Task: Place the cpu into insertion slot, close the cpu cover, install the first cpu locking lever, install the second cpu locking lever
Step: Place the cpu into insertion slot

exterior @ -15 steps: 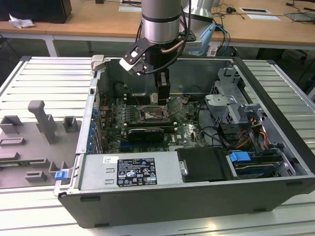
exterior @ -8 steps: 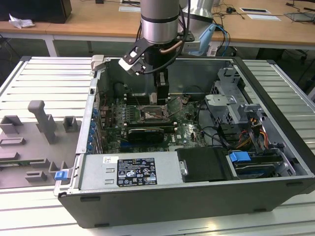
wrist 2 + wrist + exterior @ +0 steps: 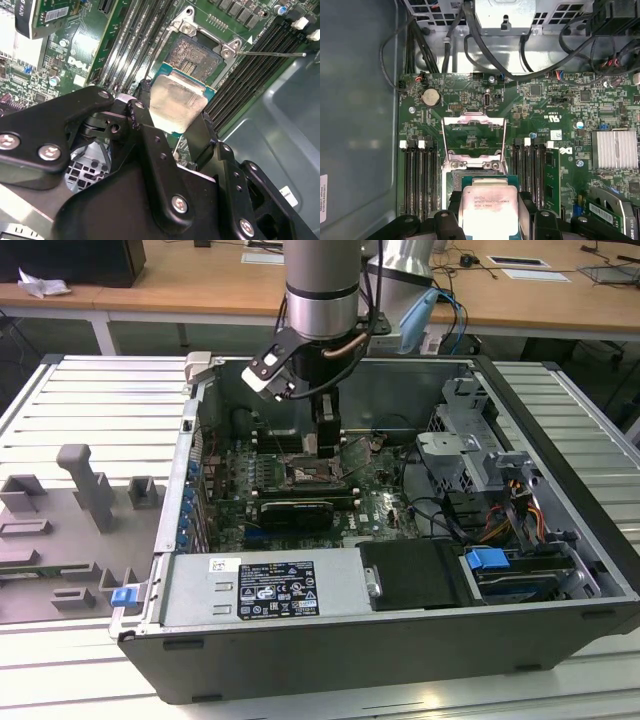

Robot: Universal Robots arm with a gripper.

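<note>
My gripper [image 3: 172,120] is shut on the cpu [image 3: 177,102], a flat pale silver square on a green base, with one black finger on each of two opposite edges. The chip hangs tilted just above the board, at the near edge of the insertion slot [image 3: 194,56], a dark square socket with a silver rim. In the first wrist view the cpu [image 3: 487,207] sits between the fingers [image 3: 451,210], overlapping the insertion slot [image 3: 451,176]. The cpu cover [image 3: 472,120] stands swung open beyond it. In the exterior view the gripper [image 3: 322,445] hovers over the insertion slot [image 3: 318,477] inside the open case.
Black memory slots [image 3: 420,175] flank the socket on both sides. A thin metal lever [image 3: 270,53] sticks out beside it. A black graphics card [image 3: 292,512], the power supply [image 3: 265,590], a drive cage [image 3: 470,440] and cables [image 3: 520,520] fill the case. Grey fixtures [image 3: 85,490] lie at the exterior view's left.
</note>
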